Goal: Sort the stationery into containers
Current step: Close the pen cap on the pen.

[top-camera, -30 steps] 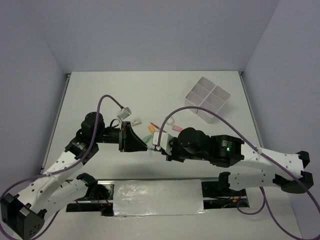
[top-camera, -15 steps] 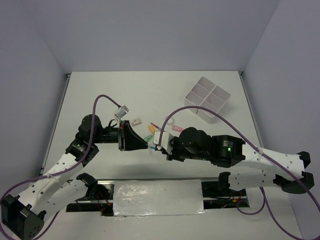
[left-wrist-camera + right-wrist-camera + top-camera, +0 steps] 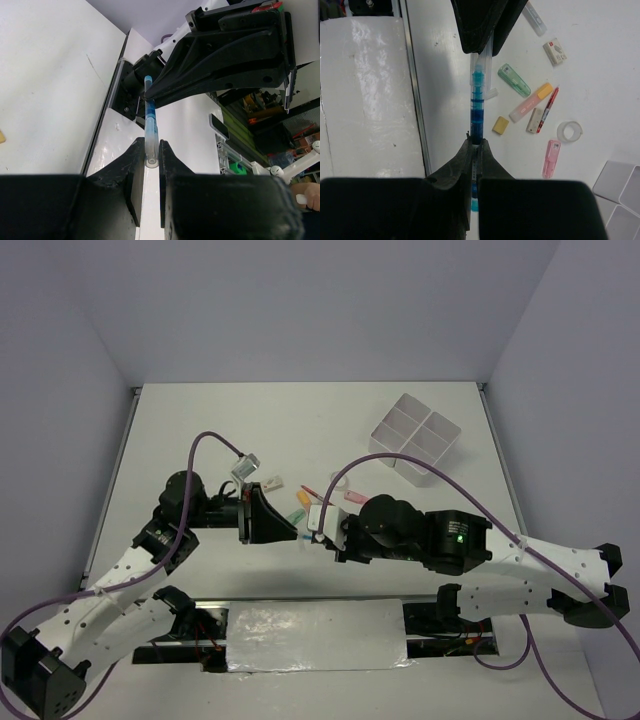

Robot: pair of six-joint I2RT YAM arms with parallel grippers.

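A thin blue pen (image 3: 303, 537) hangs above the table, held at both ends. My left gripper (image 3: 151, 150) is shut on its clear cap end (image 3: 151, 142). My right gripper (image 3: 477, 145) is shut on the pen's blue barrel (image 3: 477, 100). The two grippers (image 3: 288, 530) (image 3: 320, 532) face each other tip to tip. On the table lie a green marker (image 3: 515, 80), a pink-and-yellow marker (image 3: 530, 102), a red pen (image 3: 547, 110), a white tape ring (image 3: 569, 131), a pink marker (image 3: 551, 158) and small erasers (image 3: 500, 125). The white four-compartment box (image 3: 413, 440) stands at the far right.
A boxed eraser (image 3: 555, 51) and a clear-capped item (image 3: 534, 20) lie beyond the pile. The table's near edge has a metal rail and a shiny white panel (image 3: 315, 635). Purple cables loop over both arms. Grey walls enclose the table.
The left arm's elbow and cable shifted slightly left. Both grippers stay shut on the blue pen at about the same spot.
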